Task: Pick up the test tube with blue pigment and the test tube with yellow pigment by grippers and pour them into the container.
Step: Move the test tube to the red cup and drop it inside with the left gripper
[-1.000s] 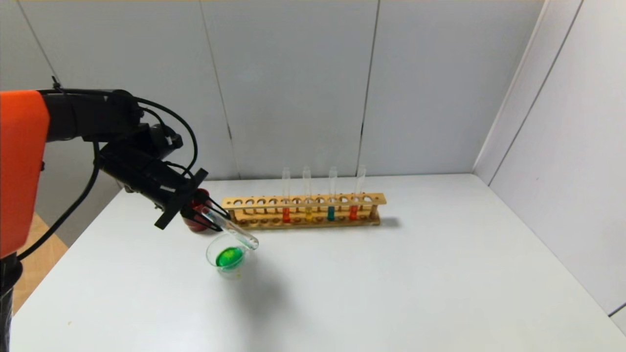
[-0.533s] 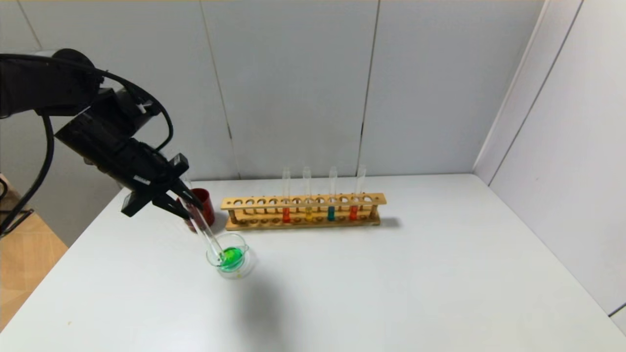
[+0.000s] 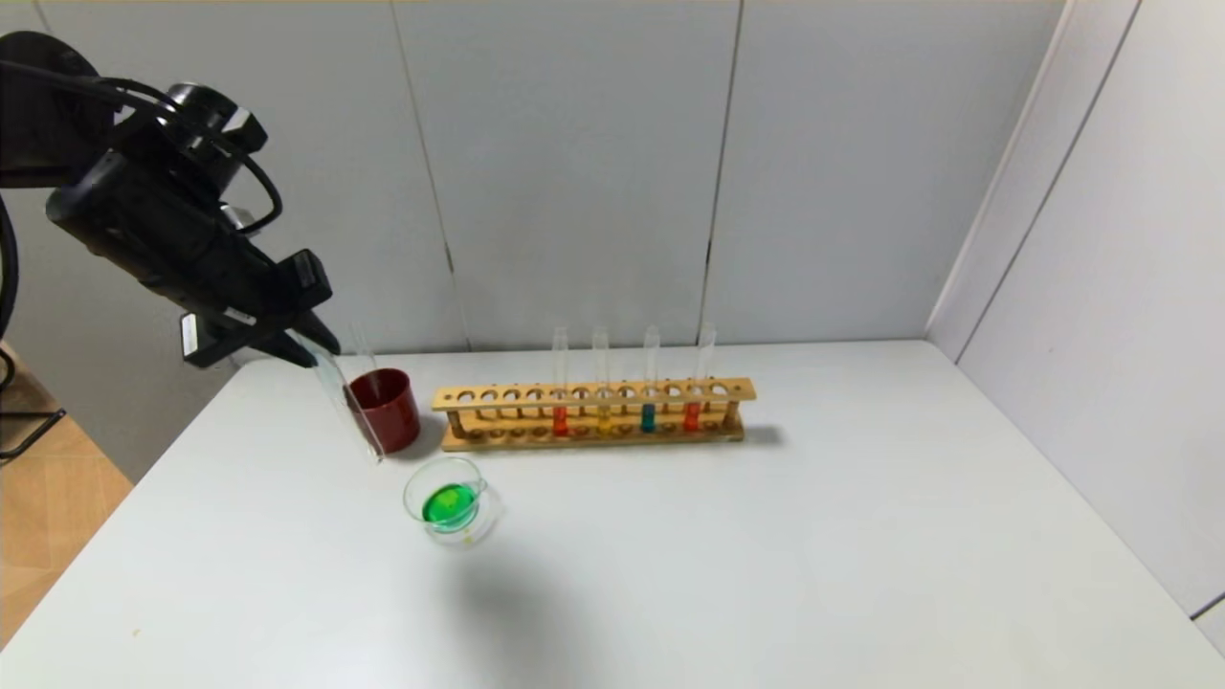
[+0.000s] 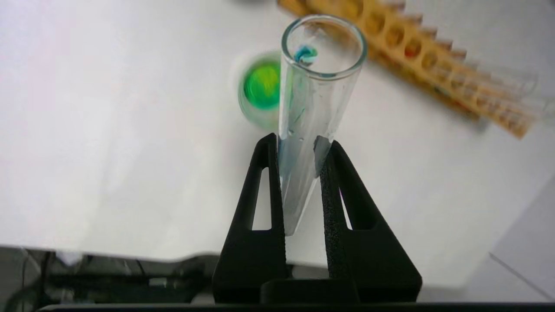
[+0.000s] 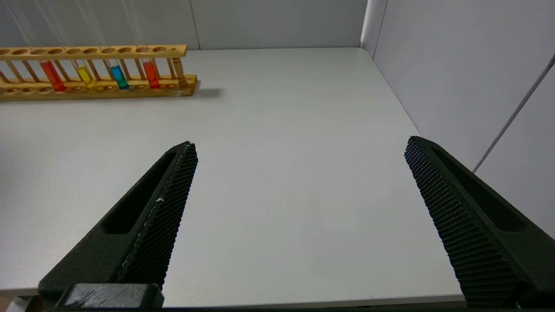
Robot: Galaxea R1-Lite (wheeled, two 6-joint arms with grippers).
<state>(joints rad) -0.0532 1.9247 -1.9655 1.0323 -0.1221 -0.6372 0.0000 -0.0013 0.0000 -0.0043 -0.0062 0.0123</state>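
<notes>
From my head camera, my left gripper point(image 3: 308, 346) is raised over the far left corner of the white table point(image 3: 766, 555), clamped on a slim clear glass test tube point(image 3: 346, 407) that hangs tilted, its lower end just in front of the opaque dark red cup point(image 3: 386, 410). The small round clear glass container point(image 3: 450, 504), holding bright green liquid, sits on the table nearer me than the cup, apart from the tube. The long wooden rack point(image 3: 593, 413) stands to the right of the cup with four tubes: red, yellow, teal, red. From my left wrist, my two black fingers point(image 4: 264, 190) pinch the emptied tube point(image 4: 310, 117), which shows blue streaks and a blue drop near its mouth. From my right wrist, my right gripper point(image 5: 299, 173) is spread wide above bare table, well away from the rack point(image 5: 95, 73).
</notes>
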